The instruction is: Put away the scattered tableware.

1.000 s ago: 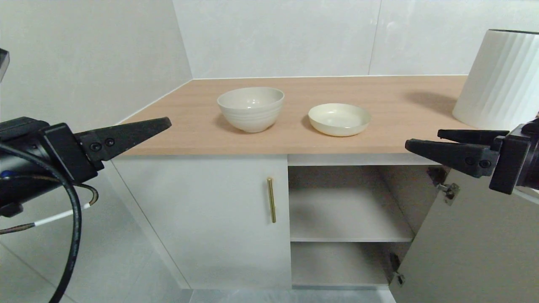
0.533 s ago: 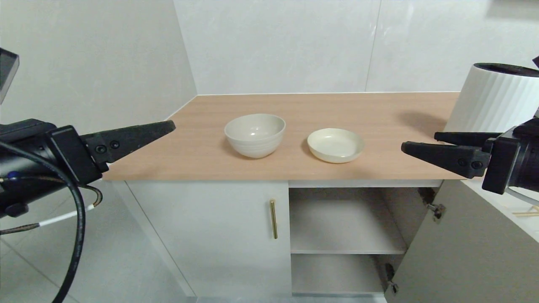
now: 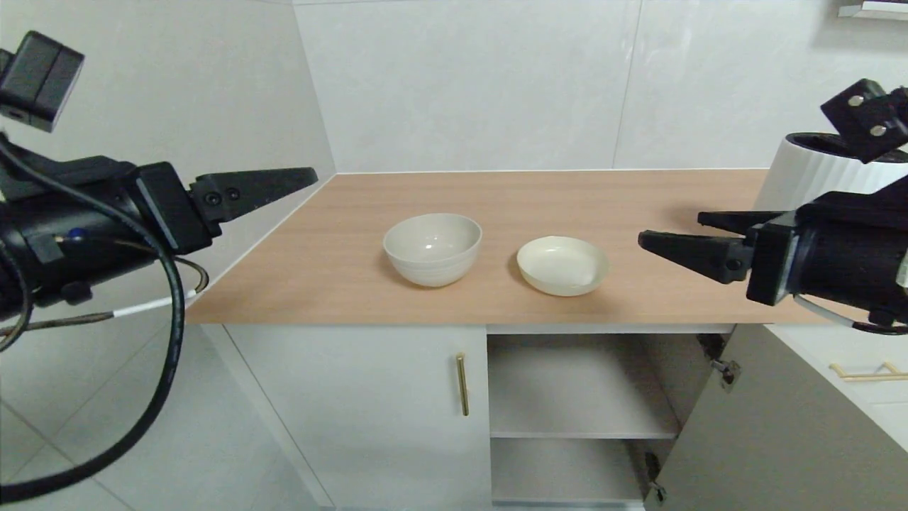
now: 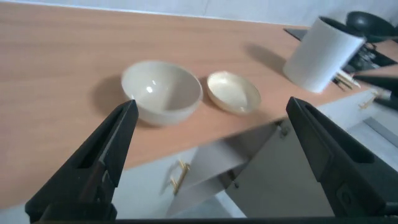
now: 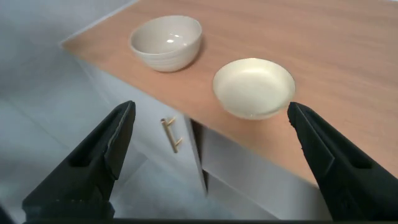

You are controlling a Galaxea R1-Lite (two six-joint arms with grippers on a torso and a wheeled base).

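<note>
Two cream pieces stand on the wooden countertop (image 3: 340, 284): a deep bowl (image 3: 433, 248) (image 4: 163, 91) (image 5: 166, 41) and, to its right, a shallow dish (image 3: 562, 265) (image 4: 234, 92) (image 5: 254, 86). My left gripper (image 3: 284, 181) (image 4: 212, 106) hangs open above the counter's left edge, well left of the bowl, holding nothing. At dish height, a short way right of the dish, my right gripper (image 3: 672, 228) (image 5: 210, 109) is open and holds nothing.
Under the counter, the cabinet's left door is shut with a brass handle (image 3: 462, 383). Its right door (image 3: 766, 426) swings open toward me, showing bare shelves (image 3: 582, 397). A tall white ribbed container (image 3: 787, 184) stands at the counter's right end.
The head view has shifted, so the counter sits lower in the picture. Both grippers are still at about the same height, and the right one has come closer to the shallow dish.
</note>
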